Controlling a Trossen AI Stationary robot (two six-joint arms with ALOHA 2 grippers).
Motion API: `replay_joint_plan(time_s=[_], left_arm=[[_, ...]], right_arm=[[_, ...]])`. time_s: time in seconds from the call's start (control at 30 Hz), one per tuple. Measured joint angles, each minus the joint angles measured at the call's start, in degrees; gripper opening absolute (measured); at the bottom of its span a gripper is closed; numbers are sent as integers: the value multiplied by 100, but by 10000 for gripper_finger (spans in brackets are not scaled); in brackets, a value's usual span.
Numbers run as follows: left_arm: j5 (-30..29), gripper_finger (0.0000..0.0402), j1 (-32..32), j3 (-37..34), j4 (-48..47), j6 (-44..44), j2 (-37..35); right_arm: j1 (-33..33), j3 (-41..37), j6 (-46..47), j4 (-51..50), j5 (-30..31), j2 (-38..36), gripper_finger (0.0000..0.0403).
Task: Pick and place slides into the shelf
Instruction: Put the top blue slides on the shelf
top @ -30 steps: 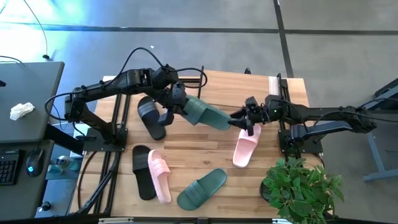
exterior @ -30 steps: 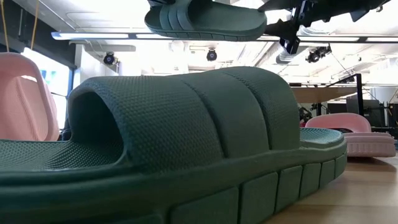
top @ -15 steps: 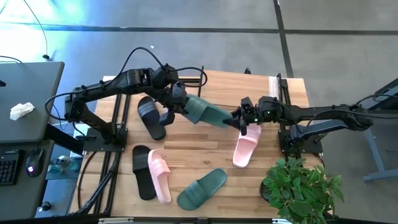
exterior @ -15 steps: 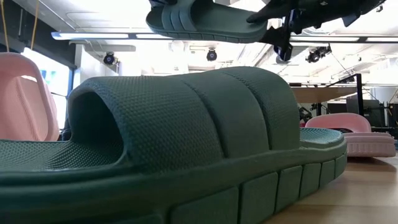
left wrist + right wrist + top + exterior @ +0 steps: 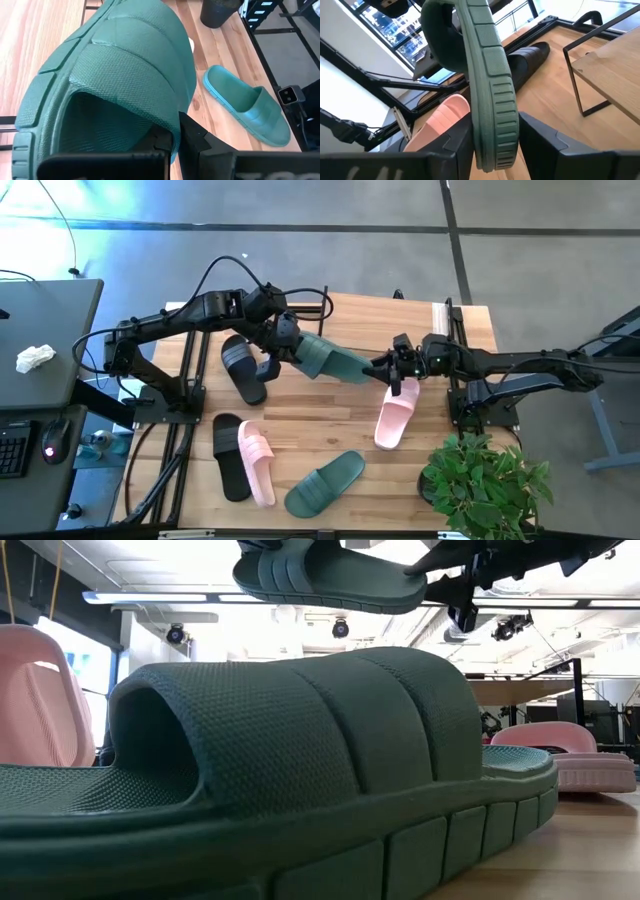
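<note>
Left gripper (image 5: 283,343): we note fingers clamped on the raised green slide (image 5: 330,361), strap end. Right gripper (image 5: 392,368): fingers straddling its other end, partly parted, grip uncertain. Slide aloft above tabletop (image 5: 330,412).

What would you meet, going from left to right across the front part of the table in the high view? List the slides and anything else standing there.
Black slide → light-pink slide → sage-green slide → second light-pink slide → potted plant.
</note>
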Motion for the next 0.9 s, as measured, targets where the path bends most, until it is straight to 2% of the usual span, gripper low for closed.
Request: replay_joint_plan(time_s=[0.13,0.33,0.43,0.7,0.9], left_arm=[[2,0,0,1,1,2,2],[-4,10,0,0,2,60,2],[-34,28,0,0,7,73,2],[-305,107,0,0,22,713,2],[-662,179,73,9,-97,673,-42]], right_arm=[[0,0,-1,1,31,43,104],[-2,0,-4,-45,48,47,41],[0,0,-33,-55,50,47,34],[-2,0,-58,-180,333,15,34],[0,-1,-5,-982,606,-363,34]])
